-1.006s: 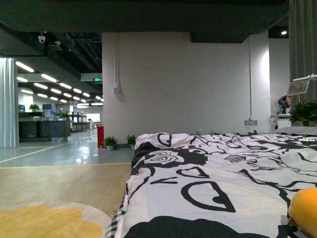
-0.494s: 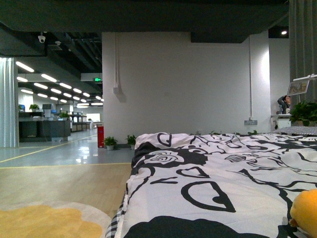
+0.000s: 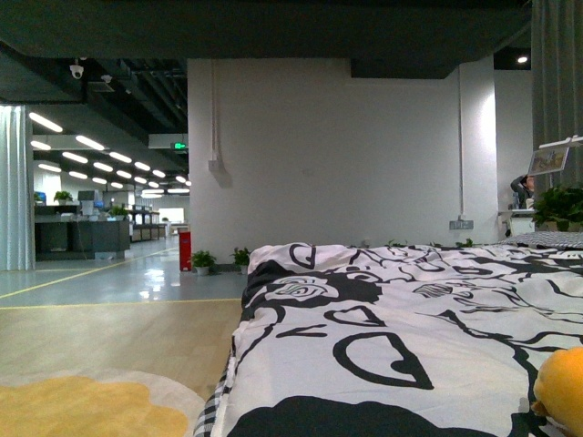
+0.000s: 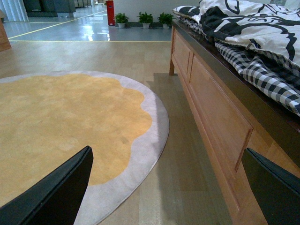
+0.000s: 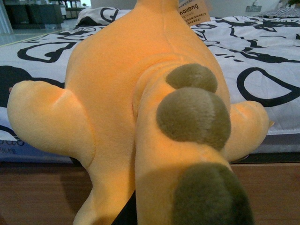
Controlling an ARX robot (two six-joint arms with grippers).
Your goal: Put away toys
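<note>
We find plush toy (image 5: 117, 93) at near-right edge of bed (image 3: 383, 314). Left end effector (image 4: 167, 157) open, empty; right end effector: cannot tell. Poss. fault: shallow pinch on soft fur, toy drops.

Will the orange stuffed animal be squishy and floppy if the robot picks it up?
Probably squishy: the plush toy looks fuzzy and padded. Its limbs would likely flop, being soft fabric. It seems unlikely to roll, sprawled on the quilt.

White wall (image 3: 337, 155), strip lights (image 3: 89, 143), wooden bed frame (image 4: 211, 112), black-and-white quilt (image 3: 383, 319), yellow rug (image 4: 61, 122), perhaps desks (image 3: 82, 235) far off
</note>
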